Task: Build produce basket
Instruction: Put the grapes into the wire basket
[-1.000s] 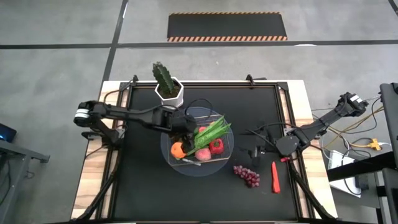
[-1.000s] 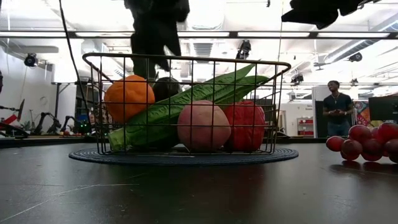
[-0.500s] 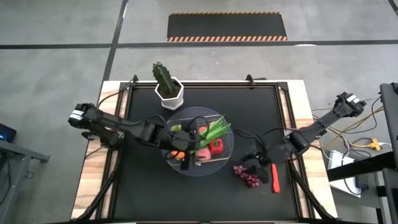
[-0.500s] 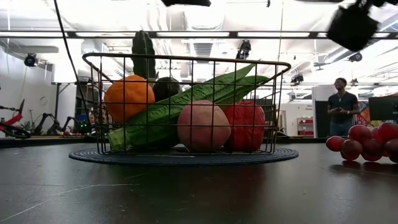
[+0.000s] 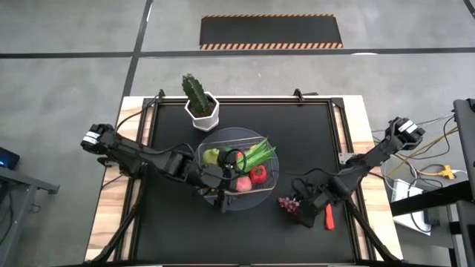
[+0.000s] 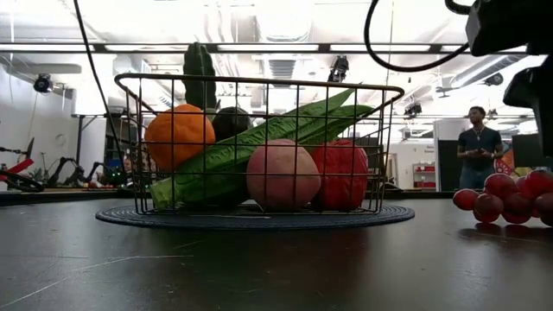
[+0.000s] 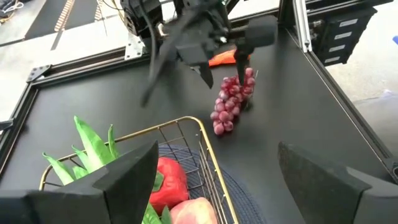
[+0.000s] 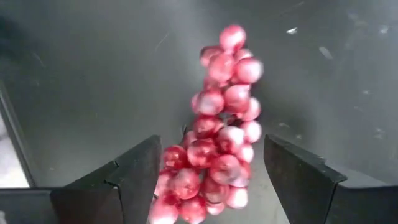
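Observation:
The gold wire basket (image 5: 261, 141) stands on its round grey base mid-table. It holds an orange (image 6: 179, 136), a dark lime (image 6: 231, 121), a long green leaf bunch (image 6: 259, 147), a pink-red apple (image 6: 283, 175), a red pepper (image 6: 339, 173) and a green fruit (image 5: 211, 156). Purple-red grapes (image 5: 289, 206) lie on the mat to the basket's near right, with a red chili (image 5: 329, 215) beside them. My right gripper (image 8: 211, 163) is open and low over the grapes (image 8: 219, 137), one finger on each side. My left gripper (image 5: 221, 199) is open and empty above the basket's near rim.
A potted cactus in a white hexagonal pot (image 5: 199, 104) stands at the table's far left. In the low view a person (image 6: 475, 147) stands in the room beyond the table. Bare black mat (image 5: 171, 230) lies at the near left.
My left gripper has drawn back from inside the basket toward the table's near edge, uncovering the green fruit. My right gripper has swung from the table's right side toward the left and near edge and come down over the grapes. The produce has not moved.

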Robot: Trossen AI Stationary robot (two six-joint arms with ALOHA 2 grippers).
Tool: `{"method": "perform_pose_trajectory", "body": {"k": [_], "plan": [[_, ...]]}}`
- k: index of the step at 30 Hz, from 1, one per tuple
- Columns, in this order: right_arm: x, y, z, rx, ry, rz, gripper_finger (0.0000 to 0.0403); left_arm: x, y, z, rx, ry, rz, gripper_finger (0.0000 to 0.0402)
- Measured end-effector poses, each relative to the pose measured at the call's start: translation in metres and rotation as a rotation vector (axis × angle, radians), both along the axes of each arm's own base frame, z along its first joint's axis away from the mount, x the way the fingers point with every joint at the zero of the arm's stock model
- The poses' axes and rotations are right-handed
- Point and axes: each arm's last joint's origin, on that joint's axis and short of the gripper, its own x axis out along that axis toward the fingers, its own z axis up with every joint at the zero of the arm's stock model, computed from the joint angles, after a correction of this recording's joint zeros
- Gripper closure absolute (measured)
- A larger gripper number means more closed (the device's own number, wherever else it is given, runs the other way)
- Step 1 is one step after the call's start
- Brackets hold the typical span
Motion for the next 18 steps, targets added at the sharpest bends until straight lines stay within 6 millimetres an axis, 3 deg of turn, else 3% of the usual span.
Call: {"method": "perform_pose_trajectory", "body": {"k": [11, 18], "plan": [[0.024, 0.017, -0.029, -0.138, 0.147, 0.088, 0.0147, -0.002, -0.004, 0.000, 0.026, -0.010, 0.042, 0.0091], [0.031, 0.022, -0.047, -0.195, 0.201, 0.136, 0.0191, -0.006, -0.012, 0.001, 0.063, -0.031, 0.111, 0.0091]]}}
